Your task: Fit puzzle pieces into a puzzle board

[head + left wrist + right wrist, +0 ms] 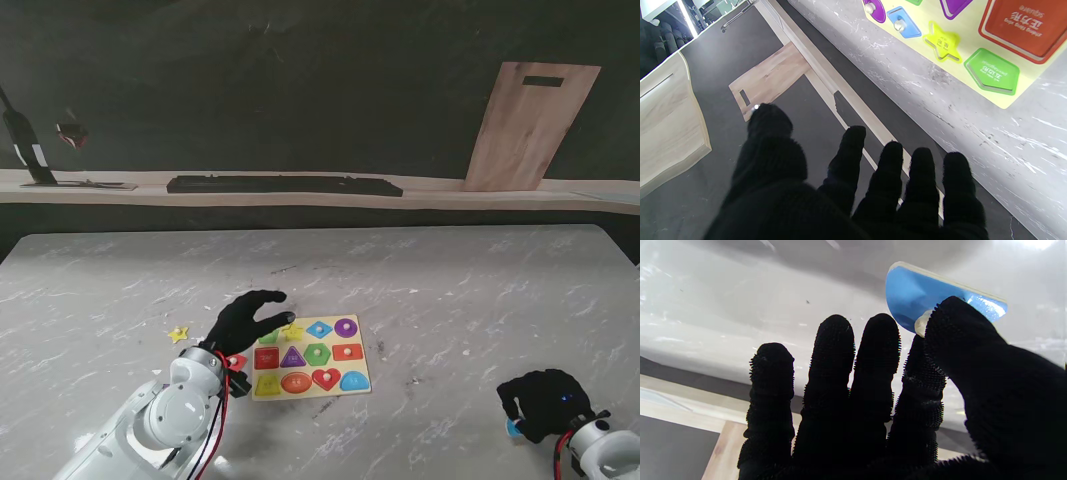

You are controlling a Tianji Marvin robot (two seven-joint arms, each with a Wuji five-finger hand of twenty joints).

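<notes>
The yellow puzzle board (362, 366) lies in the middle of the table. A blue diamond (903, 25) and a purple circle (873, 8) sit in it with pegs; the star (943, 43), pentagon (993, 71) and red square (1023, 28) recesses show printed text. My left hand (245, 322) hovers open over the board's far left corner, fingers (887, 173) spread. A loose yellow star (178, 334) lies on the table left of that hand. At the near right, my right hand (545, 400) is curled over a blue half-round piece (907, 296), thumb and forefinger closed at its white peg.
A wooden cutting board (530, 125) leans on the dark wall at the far right. A long black bar (285, 184) lies on the wooden ledge behind the table. A black stand (30, 150) is at the far left.
</notes>
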